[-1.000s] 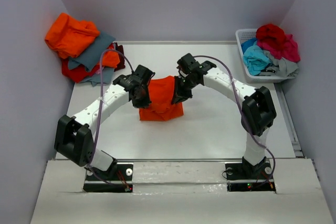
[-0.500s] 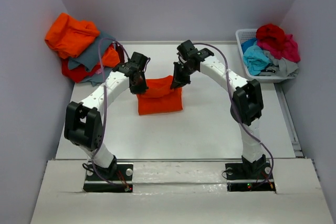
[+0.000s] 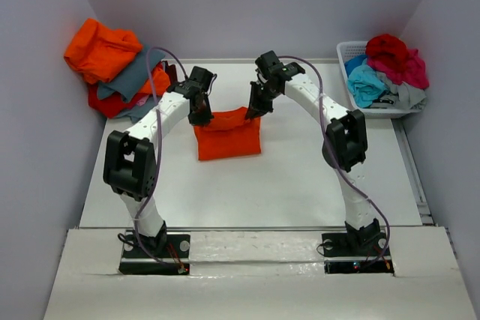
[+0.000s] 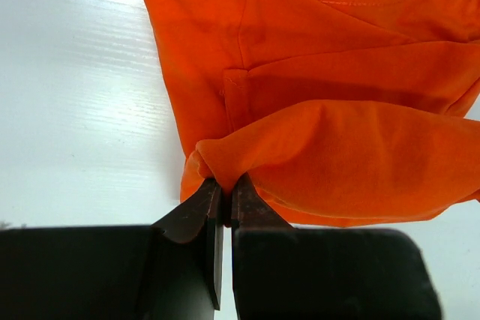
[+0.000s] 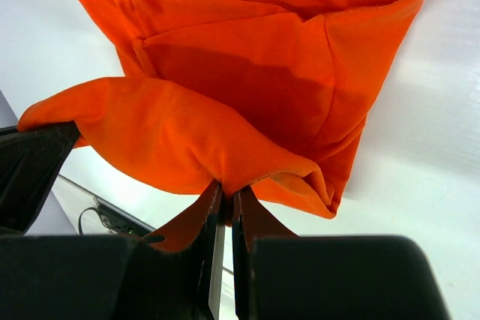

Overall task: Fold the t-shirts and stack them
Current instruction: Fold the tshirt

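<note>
Stretching away from their bases, both arms have carried the bright orange cotton t-shirt (image 3: pixel 227 139) farther across the white worktop (image 3: pixel 300 185). A second ago it hung bunched between them; now its near edge is spread in a line between the left gripper (image 3: pixel 201 115) and the right gripper (image 3: pixel 253 110), while the body lies mid-worktop. Each pair of fingers is pinched nearly closed on a corner of cloth. The held layer sits raised over the layers below, so this fold looks unfinished, with laying down and stacking to follow.
</note>
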Controlling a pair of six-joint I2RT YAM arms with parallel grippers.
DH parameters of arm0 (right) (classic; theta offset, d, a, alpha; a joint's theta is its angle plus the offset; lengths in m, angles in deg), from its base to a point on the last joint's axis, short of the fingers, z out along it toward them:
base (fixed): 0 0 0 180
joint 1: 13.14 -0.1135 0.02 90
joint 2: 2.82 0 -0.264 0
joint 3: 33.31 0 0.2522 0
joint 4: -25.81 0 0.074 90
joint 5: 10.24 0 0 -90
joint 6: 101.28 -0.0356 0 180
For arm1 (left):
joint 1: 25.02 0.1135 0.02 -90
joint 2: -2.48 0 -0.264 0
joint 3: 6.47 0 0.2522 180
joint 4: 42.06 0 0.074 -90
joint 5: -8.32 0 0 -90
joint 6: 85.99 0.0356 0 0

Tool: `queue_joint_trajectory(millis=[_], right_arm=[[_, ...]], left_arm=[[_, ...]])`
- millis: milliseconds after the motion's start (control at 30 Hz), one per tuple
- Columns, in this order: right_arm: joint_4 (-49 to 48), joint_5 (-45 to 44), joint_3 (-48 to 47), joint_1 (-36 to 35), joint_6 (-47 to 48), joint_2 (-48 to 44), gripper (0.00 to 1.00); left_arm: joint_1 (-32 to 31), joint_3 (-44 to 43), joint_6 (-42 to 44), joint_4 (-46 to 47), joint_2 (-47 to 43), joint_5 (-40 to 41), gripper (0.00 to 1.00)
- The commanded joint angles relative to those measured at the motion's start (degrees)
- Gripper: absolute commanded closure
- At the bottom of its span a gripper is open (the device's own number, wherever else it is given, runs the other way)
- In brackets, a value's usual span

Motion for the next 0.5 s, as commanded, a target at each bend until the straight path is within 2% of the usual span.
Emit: queue_joint_trajectory(millis=[0, 467], right_arm=[[1.08, -0.55, -4.54, 0.84, 1.21, 1.42, 0.93], [-0.94, -0.37, -7.80, 1.37, 1.47, 6.25, 0.93]], left_arm=[[0.64, -3.07, 0.62, 0.49, 0.68, 1.98, 0.94], [2.22, -4.38, -0.44, 2.77, 5.69, 2.94, 0.94]])
